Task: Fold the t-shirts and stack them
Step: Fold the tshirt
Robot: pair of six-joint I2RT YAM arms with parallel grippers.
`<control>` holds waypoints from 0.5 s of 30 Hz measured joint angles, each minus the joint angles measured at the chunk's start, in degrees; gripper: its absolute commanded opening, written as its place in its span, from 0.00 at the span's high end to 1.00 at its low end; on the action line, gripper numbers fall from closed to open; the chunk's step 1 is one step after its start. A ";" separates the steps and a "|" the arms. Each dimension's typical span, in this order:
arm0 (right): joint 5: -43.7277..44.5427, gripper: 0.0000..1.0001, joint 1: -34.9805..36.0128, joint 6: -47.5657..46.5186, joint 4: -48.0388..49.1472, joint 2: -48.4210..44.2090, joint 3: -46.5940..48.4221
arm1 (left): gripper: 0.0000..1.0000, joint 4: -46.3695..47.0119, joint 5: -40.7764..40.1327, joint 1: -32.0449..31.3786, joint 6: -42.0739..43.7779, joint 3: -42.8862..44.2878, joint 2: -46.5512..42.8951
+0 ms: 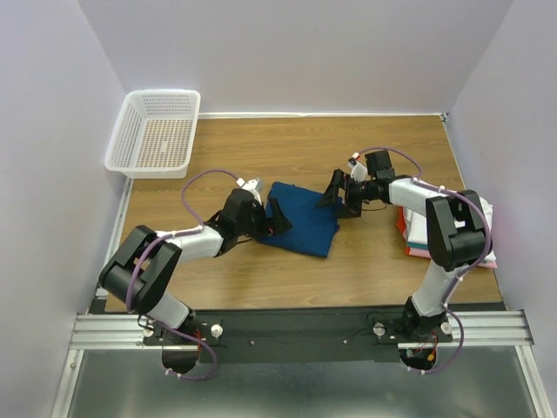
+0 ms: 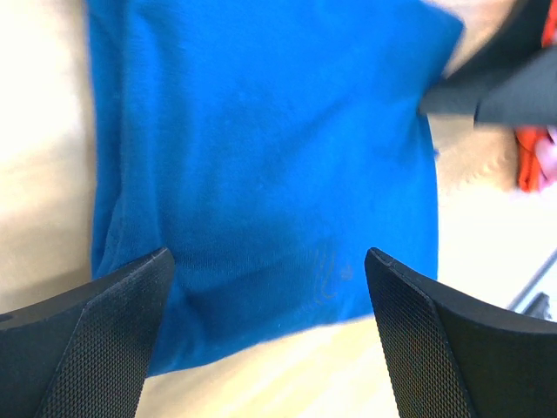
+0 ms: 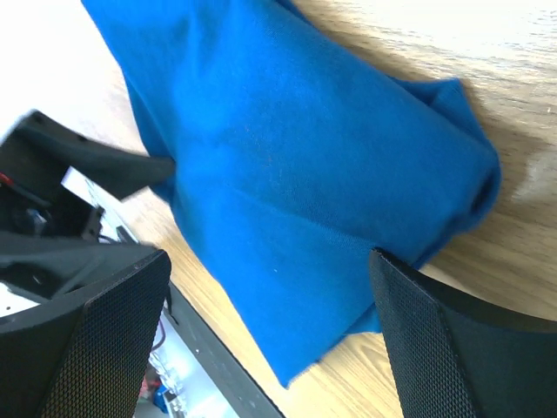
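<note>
The dark teal-blue tee (image 1: 302,219) lies folded in the middle of the table, its print hidden. It fills the left wrist view (image 2: 261,148) and the right wrist view (image 3: 305,148). My left gripper (image 1: 277,216) is open and empty at the tee's left edge, its jaws straddling that edge (image 2: 268,254). My right gripper (image 1: 336,191) is open and empty at the tee's far right corner (image 3: 268,257). Folded orange-red, white and pink tees (image 1: 407,233) are stacked at the right edge, partly hidden under my right arm; the orange-red one shows in the left wrist view (image 2: 531,161).
A white mesh basket (image 1: 157,131) stands at the far left corner. Walls close in the table on the left, back and right. The black rail (image 1: 296,326) with both arm bases runs along the near edge.
</note>
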 measured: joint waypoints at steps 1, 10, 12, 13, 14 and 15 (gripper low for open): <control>-0.22 0.00 0.00 -0.17 0.07 -0.15 0.02 | 0.02 0.37 -0.04 -0.61 -0.66 -1.27 -1.11; 1.07 0.00 0.00 -1.79 -1.16 -14.27 -3.06 | 0.02 -6.36 -1.84 -7.28 -5.03 -5.33 -13.70; 3.02 0.00 0.11 -2.36 -1.55 -17.92 -4.15 | 0.02 -8.68 -3.48 -7.30 -4.90 -4.22 -16.70; 5.38 0.00 0.42 -2.71 -2.27 -20.02 -5.09 | 0.02 -9.99 -4.79 -7.30 -4.72 -3.23 -18.56; 8.02 0.00 0.90 -2.89 -3.10 -21.68 -6.08 | 0.02 -11.41 -6.36 -7.28 -4.52 -2.16 -19.93; 10.16 0.00 1.38 -2.99 -3.72 -22.69 -6.78 | 0.02 -12.68 -7.45 -7.23 -4.42 -1.31 -20.79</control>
